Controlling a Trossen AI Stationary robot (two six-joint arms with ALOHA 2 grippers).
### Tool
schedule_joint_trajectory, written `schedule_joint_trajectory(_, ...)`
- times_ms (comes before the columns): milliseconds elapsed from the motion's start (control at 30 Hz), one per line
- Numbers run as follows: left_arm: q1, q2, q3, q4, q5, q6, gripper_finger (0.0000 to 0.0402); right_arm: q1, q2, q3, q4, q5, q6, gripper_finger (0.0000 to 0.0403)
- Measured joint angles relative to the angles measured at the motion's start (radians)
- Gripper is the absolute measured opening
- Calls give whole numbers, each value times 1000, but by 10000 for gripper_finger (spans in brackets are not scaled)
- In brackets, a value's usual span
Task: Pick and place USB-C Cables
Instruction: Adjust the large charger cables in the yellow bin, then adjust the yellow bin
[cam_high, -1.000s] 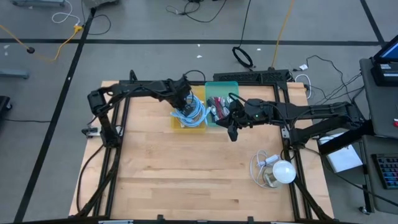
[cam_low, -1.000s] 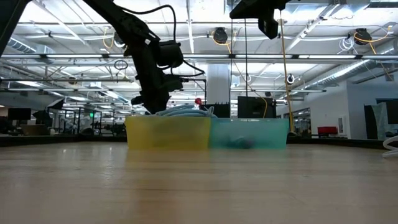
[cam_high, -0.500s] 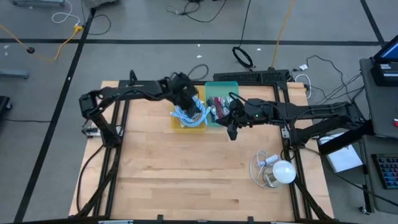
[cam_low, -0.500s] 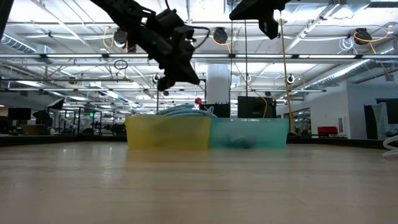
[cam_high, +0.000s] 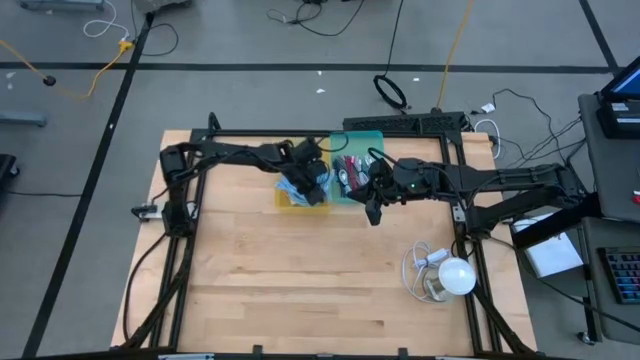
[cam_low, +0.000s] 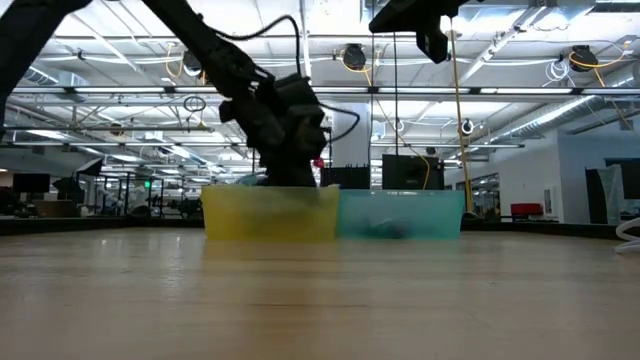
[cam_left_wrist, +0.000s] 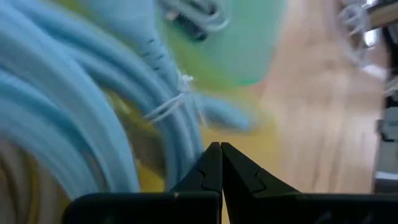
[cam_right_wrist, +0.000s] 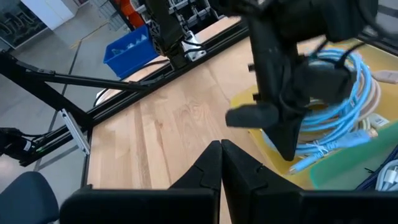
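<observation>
Light blue USB-C cables (cam_left_wrist: 74, 93) lie coiled in the yellow bin (cam_high: 288, 200), with a beige coil (cam_right_wrist: 375, 99) beside them. In the right wrist view the blue coil (cam_right_wrist: 339, 134) shows under the left arm. My left gripper (cam_high: 314, 186) is shut and points down into the yellow bin, its tips (cam_left_wrist: 221, 155) right at the blue strands. Short maroon and purple cables (cam_high: 350, 168) rest in the teal bin (cam_high: 358, 140). My right gripper (cam_high: 372, 212) is shut and hovers off the teal bin's near edge, high above the table (cam_low: 435, 40). My left gripper comes from above with shut fingers, slanting down among the light blue cables (cam_right_wrist: 311, 152) at the coil's near side in the yellow bin. Whether the fingertips touch a strand I cannot tell.
The yellow bin (cam_low: 270, 213) and the teal bin (cam_low: 400, 213) stand side by side at the table's far middle. A white cord with a round bulb (cam_high: 447, 272) lies near the right edge. Black frame rails (cam_high: 190, 240) run along both sides. Bare wood spreads across the near half.
My left gripper rose from the yellow bin's far-left side and tipped. It then swung toward the near right and came down into the bin onto the blue coil, shut throughout.
</observation>
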Motion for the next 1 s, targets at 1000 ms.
schedule_joint_trajectory(1000,19,-402,3,-10,-33,-37,0,-35,-35,0,-29,-72,-92,0)
